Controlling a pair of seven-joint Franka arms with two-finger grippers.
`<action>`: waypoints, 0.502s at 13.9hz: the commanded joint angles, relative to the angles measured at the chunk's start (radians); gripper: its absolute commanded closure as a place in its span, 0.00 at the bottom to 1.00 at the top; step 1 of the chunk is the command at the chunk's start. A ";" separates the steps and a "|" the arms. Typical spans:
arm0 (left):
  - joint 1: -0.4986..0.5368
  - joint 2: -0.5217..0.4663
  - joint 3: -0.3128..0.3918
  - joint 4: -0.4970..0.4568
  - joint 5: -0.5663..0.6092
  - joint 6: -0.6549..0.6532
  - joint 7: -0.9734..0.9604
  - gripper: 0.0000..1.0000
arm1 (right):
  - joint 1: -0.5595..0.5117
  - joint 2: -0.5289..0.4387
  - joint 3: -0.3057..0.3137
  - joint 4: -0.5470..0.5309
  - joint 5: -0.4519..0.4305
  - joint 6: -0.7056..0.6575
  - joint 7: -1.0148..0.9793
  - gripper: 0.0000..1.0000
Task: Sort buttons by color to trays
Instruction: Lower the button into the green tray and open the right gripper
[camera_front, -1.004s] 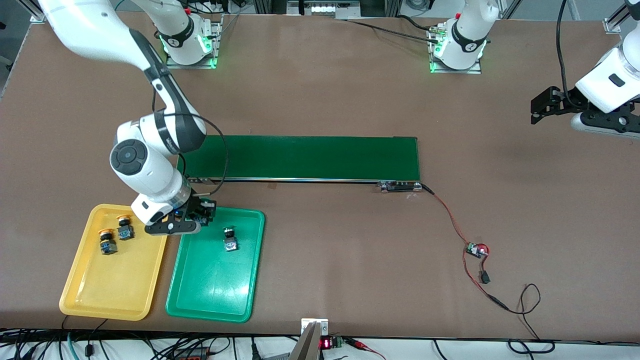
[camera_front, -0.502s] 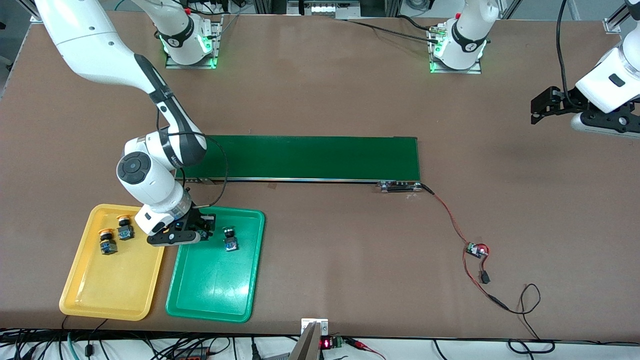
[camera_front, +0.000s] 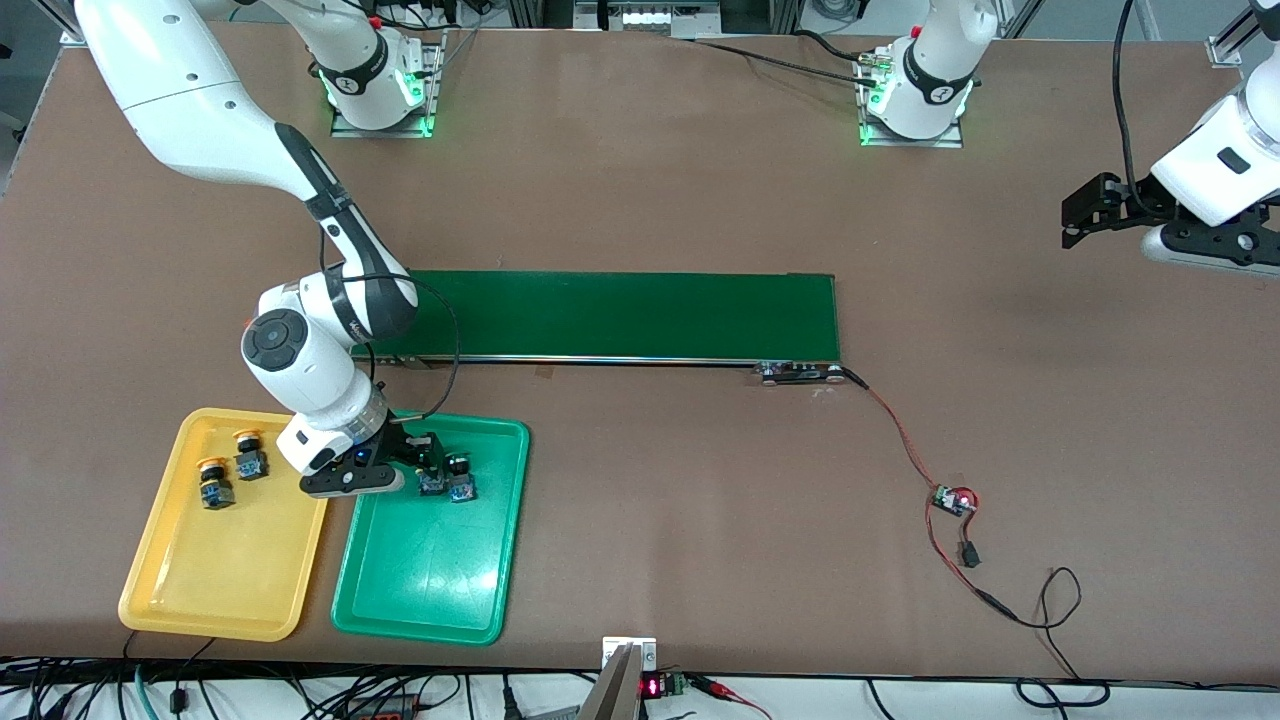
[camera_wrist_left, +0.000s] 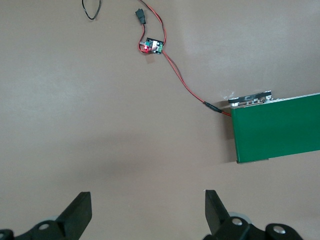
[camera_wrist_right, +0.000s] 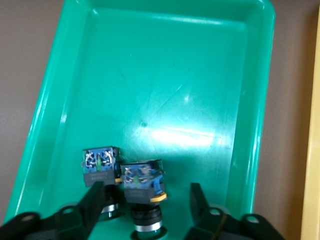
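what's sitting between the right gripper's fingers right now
A green button lies in the green tray between the right gripper's open fingers, another button beside it; the right wrist view shows this.

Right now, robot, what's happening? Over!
Right gripper open over green tray, button just released beside the other. Left gripper open, waiting. Nothing in the way.

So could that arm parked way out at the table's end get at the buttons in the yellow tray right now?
Probably not. The left gripper waits, open, at the table's opposite end from the yellow tray, and the right arm's gripper works over the neighbouring green tray, crowding that stretch.
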 joint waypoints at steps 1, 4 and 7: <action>0.001 0.005 -0.003 0.021 0.019 -0.018 0.000 0.00 | -0.010 0.002 0.004 0.010 -0.017 0.015 -0.014 0.00; 0.001 0.005 -0.003 0.021 0.019 -0.018 0.000 0.00 | -0.009 -0.076 -0.003 -0.032 -0.014 -0.031 -0.015 0.00; 0.001 0.005 -0.003 0.021 0.019 -0.018 0.000 0.00 | -0.019 -0.190 -0.005 -0.040 0.001 -0.233 -0.017 0.00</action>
